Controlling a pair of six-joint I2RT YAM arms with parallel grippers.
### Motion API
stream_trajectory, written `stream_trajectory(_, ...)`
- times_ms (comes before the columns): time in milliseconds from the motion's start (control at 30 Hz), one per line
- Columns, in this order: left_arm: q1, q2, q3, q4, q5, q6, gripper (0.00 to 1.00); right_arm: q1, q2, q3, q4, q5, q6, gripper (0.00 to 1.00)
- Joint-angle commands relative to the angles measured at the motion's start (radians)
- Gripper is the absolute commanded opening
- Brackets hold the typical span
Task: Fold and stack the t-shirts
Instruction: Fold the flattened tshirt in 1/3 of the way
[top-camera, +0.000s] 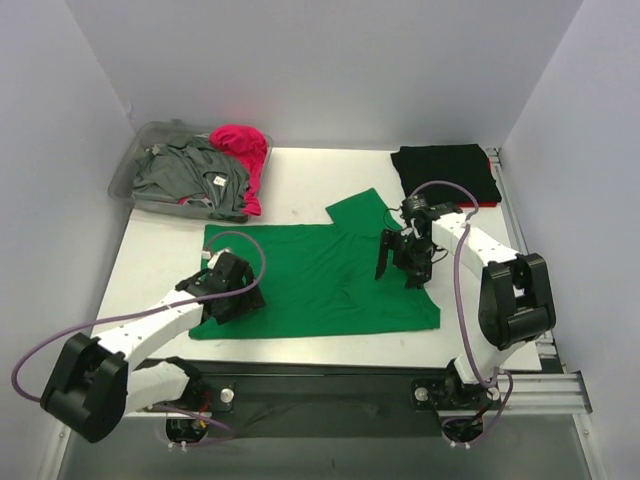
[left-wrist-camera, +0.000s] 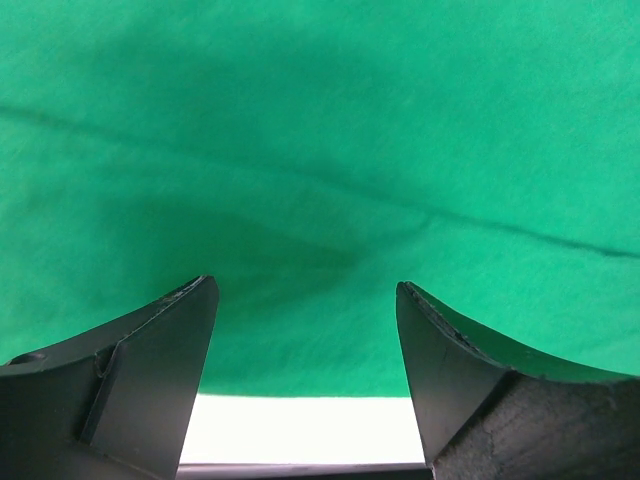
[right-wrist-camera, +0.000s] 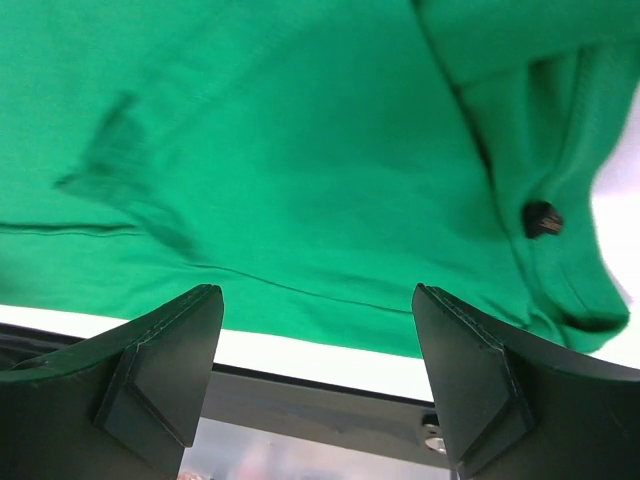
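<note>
The bright green t-shirt (top-camera: 320, 275) lies spread in the middle of the table, one sleeve sticking out at the back; it fills the left wrist view (left-wrist-camera: 320, 150) and the right wrist view (right-wrist-camera: 300, 150). A folded black t-shirt (top-camera: 446, 173) lies at the back right. A grey t-shirt (top-camera: 190, 172) and a magenta pink t-shirt (top-camera: 243, 150) lie in the bin at the back left. My left gripper (top-camera: 240, 297) is open and empty over the green shirt's left part. My right gripper (top-camera: 400, 265) is open and empty above its right part.
A clear plastic bin (top-camera: 125, 175) stands at the back left corner. White walls close in the left, back and right sides. A metal rail (top-camera: 520, 240) runs along the table's right edge. A small dark tag (right-wrist-camera: 541, 220) shows on the green shirt.
</note>
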Motion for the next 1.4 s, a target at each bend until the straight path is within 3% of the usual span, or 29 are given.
stream_trajectory(0,0.002,0.057,0.067,0.096,0.020,0.032,0.84,-0.012,-0.010,-0.025,-0.007,0.015,-0.040,0.79)
stream_trajectory(167,0.010,0.186,0.064,0.168,0.052,0.022,0.84,-0.042,0.054,-0.069,0.036,0.001,-0.034,0.79)
stream_trajectory(333,0.010,0.190,0.018,0.174,0.051,0.003,0.86,-0.070,0.071,-0.115,0.038,0.007,-0.032,0.79)
stream_trajectory(833,-0.008,-0.007,-0.094,0.003,0.048,-0.080,0.87,-0.183,-0.058,-0.335,-0.028,-0.028,0.067,0.79)
stream_trajectory(1367,-0.105,-0.249,-0.165,-0.162,0.045,-0.239,0.87,-0.188,-0.145,-0.364,-0.082,0.003,0.081,0.79)
